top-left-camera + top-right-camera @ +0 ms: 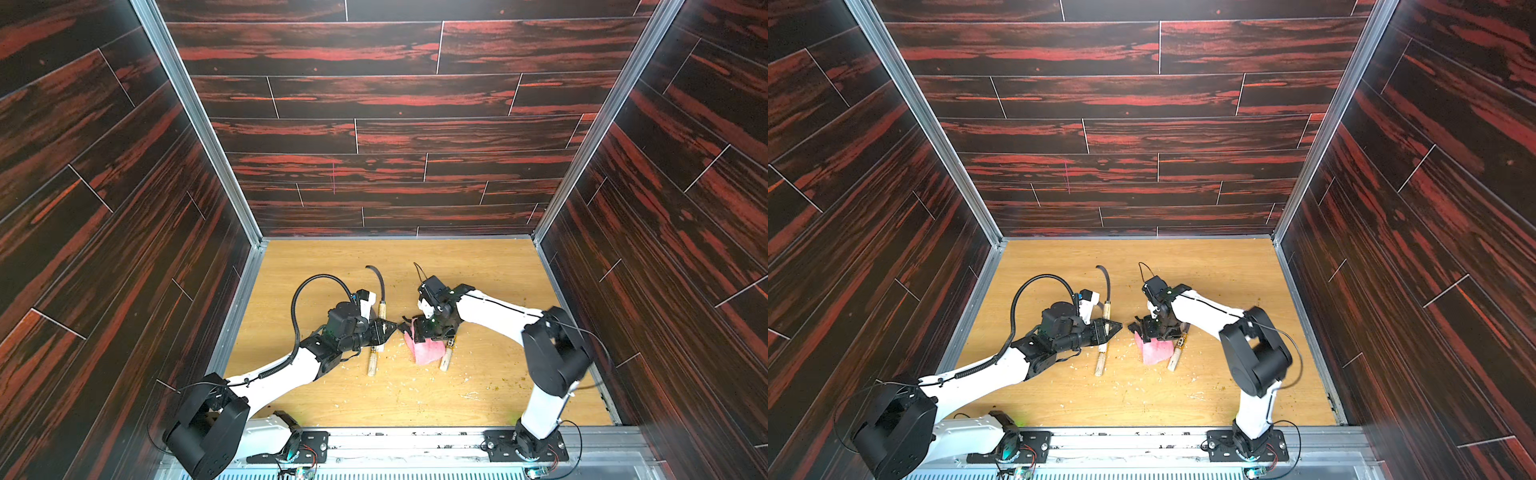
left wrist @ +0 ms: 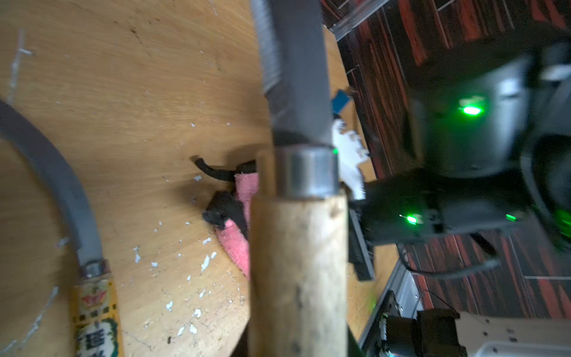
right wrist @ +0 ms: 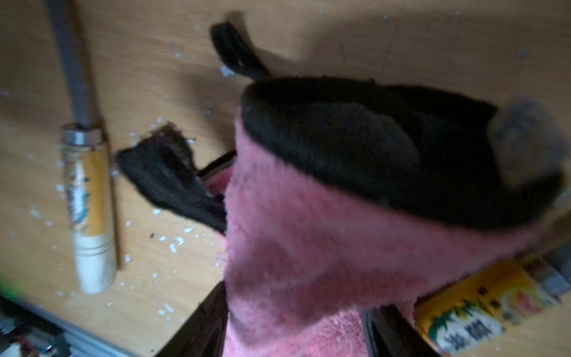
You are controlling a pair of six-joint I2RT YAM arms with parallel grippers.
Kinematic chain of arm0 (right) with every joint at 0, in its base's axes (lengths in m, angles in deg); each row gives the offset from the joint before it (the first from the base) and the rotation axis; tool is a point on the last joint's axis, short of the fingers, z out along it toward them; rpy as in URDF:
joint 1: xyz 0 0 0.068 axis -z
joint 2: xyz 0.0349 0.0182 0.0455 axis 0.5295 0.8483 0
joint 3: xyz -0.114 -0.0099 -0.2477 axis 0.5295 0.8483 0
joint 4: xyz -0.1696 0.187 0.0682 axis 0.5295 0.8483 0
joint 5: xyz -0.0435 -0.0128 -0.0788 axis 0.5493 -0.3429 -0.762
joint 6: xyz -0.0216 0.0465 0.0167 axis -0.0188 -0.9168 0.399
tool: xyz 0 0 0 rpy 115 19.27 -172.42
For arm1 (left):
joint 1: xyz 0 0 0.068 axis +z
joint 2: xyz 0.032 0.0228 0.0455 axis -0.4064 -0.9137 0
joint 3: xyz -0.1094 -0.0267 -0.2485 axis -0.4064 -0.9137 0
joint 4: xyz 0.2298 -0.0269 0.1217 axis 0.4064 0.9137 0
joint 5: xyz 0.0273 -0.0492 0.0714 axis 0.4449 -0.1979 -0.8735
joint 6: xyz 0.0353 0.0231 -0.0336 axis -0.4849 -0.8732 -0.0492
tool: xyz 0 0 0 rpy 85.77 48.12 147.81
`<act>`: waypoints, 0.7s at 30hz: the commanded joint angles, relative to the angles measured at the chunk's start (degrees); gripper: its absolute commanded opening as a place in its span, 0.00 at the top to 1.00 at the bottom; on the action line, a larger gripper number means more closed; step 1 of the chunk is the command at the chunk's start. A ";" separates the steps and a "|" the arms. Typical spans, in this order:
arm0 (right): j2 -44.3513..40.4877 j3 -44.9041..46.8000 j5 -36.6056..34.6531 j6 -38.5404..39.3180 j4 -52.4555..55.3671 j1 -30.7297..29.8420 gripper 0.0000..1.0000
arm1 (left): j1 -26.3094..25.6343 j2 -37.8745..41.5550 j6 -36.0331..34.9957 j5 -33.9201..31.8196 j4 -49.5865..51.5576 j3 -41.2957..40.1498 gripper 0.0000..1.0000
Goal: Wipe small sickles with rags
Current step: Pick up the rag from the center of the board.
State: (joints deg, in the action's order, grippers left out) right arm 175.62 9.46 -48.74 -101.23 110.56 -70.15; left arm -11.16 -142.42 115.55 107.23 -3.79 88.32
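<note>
Now: one sickle in the left grip, the rag at the right hand

We see the left gripper (image 1: 384,330) closed across the pale handle of the bare-handled sickle (image 1: 372,363). The butt of that handle sticks out of the fingers on the side toward the arm bases. In the left wrist view its metal collar and dark blade run on past the fingers the other way. We cannot tell whether the butt touches the table (image 1: 478,270).

Alongside the held sickle, off to one side, the labelled sickle (image 1: 382,309) lies flat on the table. Its curved blade points away from the hand, and a yellow band sits at its neck.

The right gripper (image 1: 417,330) faces the left one, with the tips of the two hands close together. The pink rag (image 1: 426,351) is bunched up at this hand and hangs below it. In the right wrist view the rag fills most of the frame, dark along its far edge. Its thin black loop (image 3: 238,55) sticks out past the hand. That view is blurred, so we cannot tell how wide these jaws stand or whether they pinch the cloth.

On the outer side of this hand, away from the left gripper, the third sickle (image 1: 445,360) lies just beside the rag. It has a yellow label at the neck, and its blade is hidden under the gripper. White flecks (image 2: 204,262) dot the table beneath both hands.
</note>
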 commanded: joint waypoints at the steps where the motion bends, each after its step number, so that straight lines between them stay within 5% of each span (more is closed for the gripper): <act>1: 4.33 -1.73 -1.84 0.10 1.19 -0.72 0.33 | 0.37 3.24 -1.38 6.00 -4.02 -0.83 1.00; 6: 8.31 -2.84 -1.51 -0.12 0.56 -0.75 0.37 | 0.51 5.89 -0.02 9.62 -5.53 -2.80 1.00; 10: 10.58 -3.54 -1.29 -0.15 -0.83 -0.70 0.79 | 0.59 7.30 3.66 13.29 -10.14 -4.28 1.00; 13: 8.72 -2.43 0.11 -0.12 -3.64 -0.54 0.97 | 0.59 8.13 6.03 15.09 -12.86 -4.86 1.00; 21: -8.95 2.41 5.95 -0.77 -8.70 2.90 1.00 | 0.60 4.60 17.98 15.65 -31.24 -6.94 1.00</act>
State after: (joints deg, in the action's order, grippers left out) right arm 174.40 10.86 -46.64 -101.75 105.27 -68.94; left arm -10.85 -136.56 128.24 121.52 -24.01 81.93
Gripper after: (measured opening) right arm 0.103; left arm 0.251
